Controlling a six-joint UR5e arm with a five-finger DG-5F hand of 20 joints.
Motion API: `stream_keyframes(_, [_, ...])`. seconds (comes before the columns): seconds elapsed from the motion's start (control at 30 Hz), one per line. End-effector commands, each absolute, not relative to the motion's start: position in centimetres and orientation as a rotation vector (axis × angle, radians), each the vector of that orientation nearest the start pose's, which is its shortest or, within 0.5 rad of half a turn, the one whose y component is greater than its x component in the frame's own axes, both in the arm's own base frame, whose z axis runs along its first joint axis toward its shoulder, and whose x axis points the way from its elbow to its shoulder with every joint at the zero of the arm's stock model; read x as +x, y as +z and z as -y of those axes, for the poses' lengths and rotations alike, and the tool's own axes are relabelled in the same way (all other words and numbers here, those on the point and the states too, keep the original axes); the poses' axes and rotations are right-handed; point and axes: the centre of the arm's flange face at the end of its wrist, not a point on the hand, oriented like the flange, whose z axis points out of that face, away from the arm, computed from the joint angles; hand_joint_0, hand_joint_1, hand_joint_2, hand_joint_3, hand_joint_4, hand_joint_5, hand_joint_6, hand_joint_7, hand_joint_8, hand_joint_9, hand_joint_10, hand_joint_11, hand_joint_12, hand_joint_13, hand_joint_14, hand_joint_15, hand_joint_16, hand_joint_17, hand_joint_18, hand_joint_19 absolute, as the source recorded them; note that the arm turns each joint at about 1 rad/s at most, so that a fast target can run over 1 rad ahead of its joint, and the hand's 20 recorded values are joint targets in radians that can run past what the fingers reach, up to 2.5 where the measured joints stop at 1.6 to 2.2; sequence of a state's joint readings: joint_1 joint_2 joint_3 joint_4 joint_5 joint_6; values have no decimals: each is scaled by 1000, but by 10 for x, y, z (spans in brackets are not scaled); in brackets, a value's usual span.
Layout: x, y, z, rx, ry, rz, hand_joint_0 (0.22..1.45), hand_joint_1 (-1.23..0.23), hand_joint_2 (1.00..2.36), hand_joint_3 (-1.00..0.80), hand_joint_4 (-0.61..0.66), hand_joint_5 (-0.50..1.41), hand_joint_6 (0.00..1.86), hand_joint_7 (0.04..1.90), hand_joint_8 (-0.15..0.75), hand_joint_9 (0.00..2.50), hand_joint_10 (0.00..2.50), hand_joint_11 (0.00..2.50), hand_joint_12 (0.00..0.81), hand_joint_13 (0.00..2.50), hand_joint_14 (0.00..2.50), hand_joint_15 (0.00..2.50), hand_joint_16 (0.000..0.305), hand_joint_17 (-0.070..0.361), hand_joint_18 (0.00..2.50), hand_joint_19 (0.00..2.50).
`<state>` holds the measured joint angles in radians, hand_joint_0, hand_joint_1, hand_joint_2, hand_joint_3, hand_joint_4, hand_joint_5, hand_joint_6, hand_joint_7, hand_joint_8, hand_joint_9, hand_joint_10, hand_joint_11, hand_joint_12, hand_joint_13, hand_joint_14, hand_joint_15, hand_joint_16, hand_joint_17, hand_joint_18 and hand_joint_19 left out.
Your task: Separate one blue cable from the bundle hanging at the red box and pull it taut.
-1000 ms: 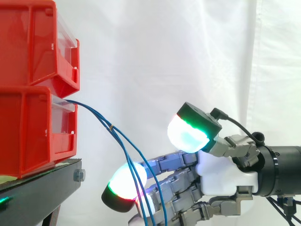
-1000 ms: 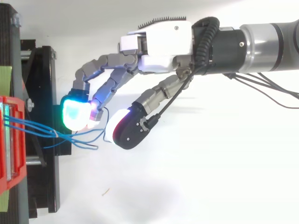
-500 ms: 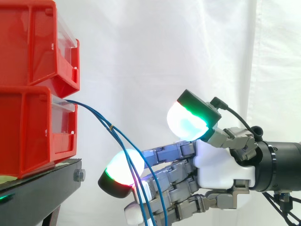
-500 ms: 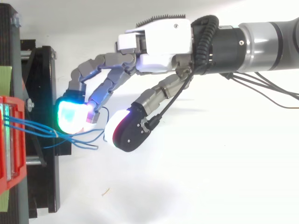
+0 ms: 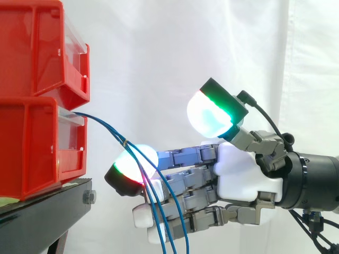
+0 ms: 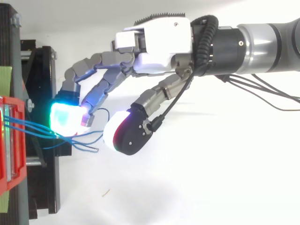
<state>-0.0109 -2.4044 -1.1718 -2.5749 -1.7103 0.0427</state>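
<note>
A bundle of thin blue cables (image 5: 113, 134) comes out of the lower red bin (image 5: 32, 148) and hangs down to the right, bound by a small band near the bend. From above, the cables (image 6: 33, 126) leave the red bin (image 6: 10, 154) and end in loose loops. My hand (image 5: 241, 177) reaches in from the right, open, with its fingers stretched towards the bin. The cables run down across the front of the fingers. One glowing fingertip (image 5: 130, 169) lies against the strands just below the band. The thumb pad (image 5: 209, 116) stands raised, apart from the cables. From above, the cyan fingertip (image 6: 64, 117) sits over the strands.
A second red bin (image 5: 37, 47) is stacked on the lower one. Both rest on a black stand (image 5: 42, 211) at the left. A white curtain hangs behind. The arm (image 6: 262, 42) fills the upper right from above.
My hand has moved up. Its leading fingertip has gone from below the cable bend to against the strands by the band.
</note>
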Motion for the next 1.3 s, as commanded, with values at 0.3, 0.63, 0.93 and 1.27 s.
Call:
stream_keyframes(0.3, [785, 154, 128, 1054, 1395, -1196, 556, -715, 1000, -500, 248, -161, 503, 916, 267, 791, 11, 419, 318, 683, 8, 244, 31, 71, 564, 271])
stream_keyframes(0.63, [789, 148, 127, 1030, 1410, -1172, 552, -692, 1000, -500, 251, -161, 502, 918, 270, 795, 11, 417, 321, 691, 9, 245, 32, 71, 571, 277])
stream_keyframes(0.93, [795, 157, 119, 991, 1431, -1178, 555, -699, 1000, -500, 257, -159, 502, 921, 270, 798, 11, 409, 319, 698, 9, 250, 31, 70, 587, 282])
stream_keyframes(1.27, [800, 161, 105, 979, 1437, -1168, 556, -697, 1000, -500, 253, -158, 502, 917, 273, 799, 11, 413, 321, 710, 11, 255, 31, 71, 596, 298])
